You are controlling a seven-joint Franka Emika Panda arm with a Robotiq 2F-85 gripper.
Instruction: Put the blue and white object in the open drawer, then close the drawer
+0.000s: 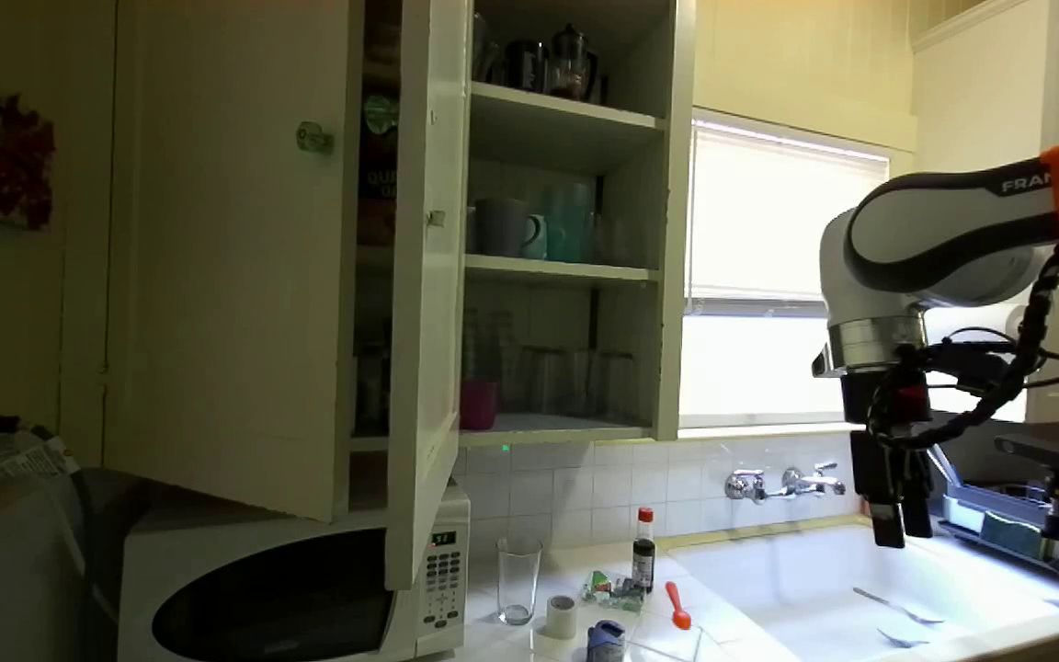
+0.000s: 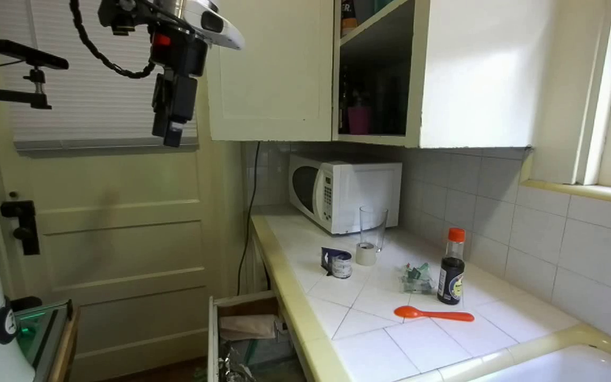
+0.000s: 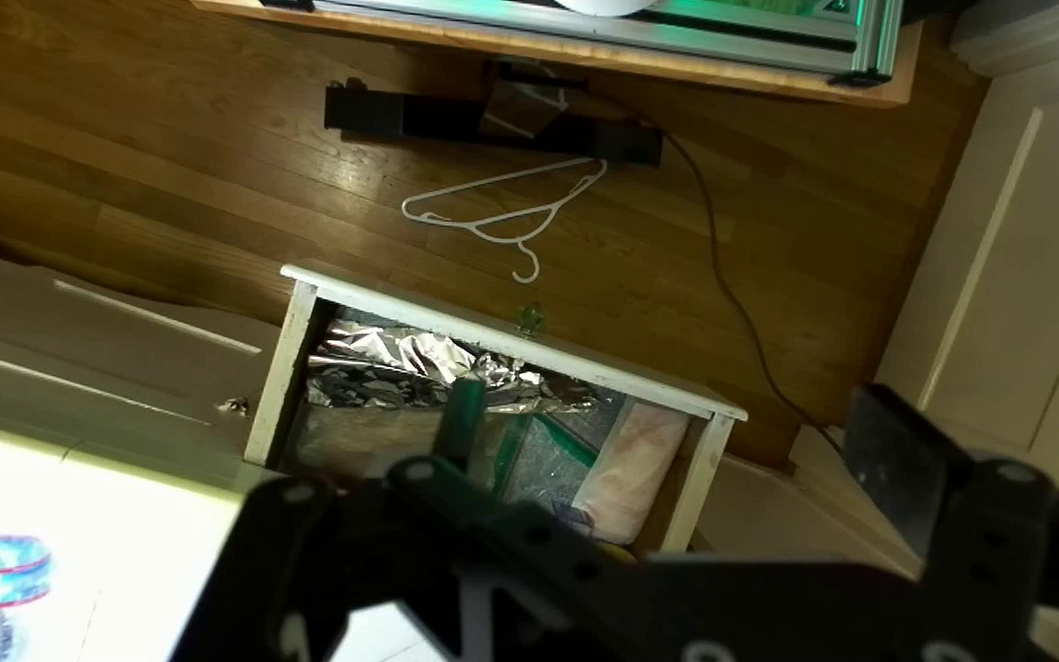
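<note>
Blue and white, the stubby cylindrical object with a dark blue flap [image 2: 340, 265] rests on the white-tiled counter [image 2: 364, 339], just beside a whitish roll of tape [image 2: 366, 254], so picking it up seems the step in hand. That probably calls for swinging across, descending and closing on its body; placing it and shutting the off-white, open drawer [image 3: 603, 372] remain. Against the black two-fingered gripper [image 3: 672, 405], the object sits lower and well apart. Its fingers are spread wide, holding nothing; beyond them, in the wrist view, lies the drawer.
</note>
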